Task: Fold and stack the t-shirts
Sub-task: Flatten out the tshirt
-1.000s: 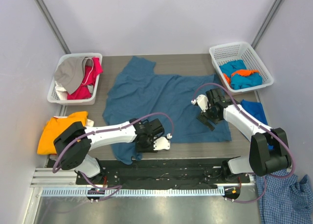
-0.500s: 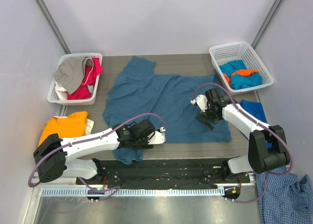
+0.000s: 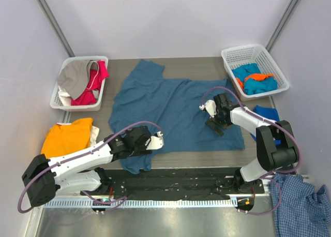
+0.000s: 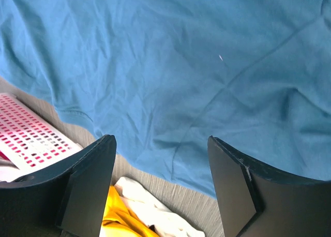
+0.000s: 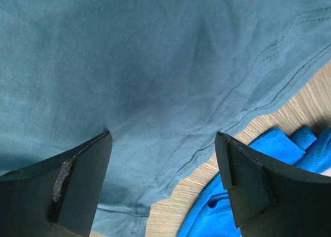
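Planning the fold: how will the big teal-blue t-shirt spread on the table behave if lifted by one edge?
Probably floppy: the large teal-blue t-shirt lies flat and creased, so a lifted edge would likely drape and sag. Likely light too; its bunched near corner suggests it shifts easily when dragged.

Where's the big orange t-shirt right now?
Overhead view: the orange t-shirt lies at the near left, just below the left basket, beside the left arm.

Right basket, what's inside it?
The right basket holds a crumpled turquoise tee with an orange tee lying across it. Anything beneath them is covered.
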Available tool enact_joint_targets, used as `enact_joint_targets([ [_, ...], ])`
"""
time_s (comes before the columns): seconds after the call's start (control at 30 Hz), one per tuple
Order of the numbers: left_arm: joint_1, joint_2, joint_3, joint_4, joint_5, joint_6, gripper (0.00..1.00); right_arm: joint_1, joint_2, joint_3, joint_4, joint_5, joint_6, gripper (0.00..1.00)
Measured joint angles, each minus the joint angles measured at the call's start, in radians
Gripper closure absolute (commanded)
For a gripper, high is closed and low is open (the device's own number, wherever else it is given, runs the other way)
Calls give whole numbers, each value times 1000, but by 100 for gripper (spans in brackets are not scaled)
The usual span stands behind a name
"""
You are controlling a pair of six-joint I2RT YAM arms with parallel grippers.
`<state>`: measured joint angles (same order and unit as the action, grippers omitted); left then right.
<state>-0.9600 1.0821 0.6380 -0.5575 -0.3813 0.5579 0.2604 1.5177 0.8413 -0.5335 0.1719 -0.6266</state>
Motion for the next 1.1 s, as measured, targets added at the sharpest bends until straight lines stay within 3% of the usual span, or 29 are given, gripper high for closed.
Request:
enact_joint_targets([
  [0.37,0,-53,-54,-94,21,5,25,5,52,13,88,98,-43,10],
  [0.67,0,-89,-57,-177,71,5,25,-60,127,55,218,183,-88,10],
  [1.1,34,-45,-93,-40,36,74,24,-61,127,48,241,194,-96,10],
])
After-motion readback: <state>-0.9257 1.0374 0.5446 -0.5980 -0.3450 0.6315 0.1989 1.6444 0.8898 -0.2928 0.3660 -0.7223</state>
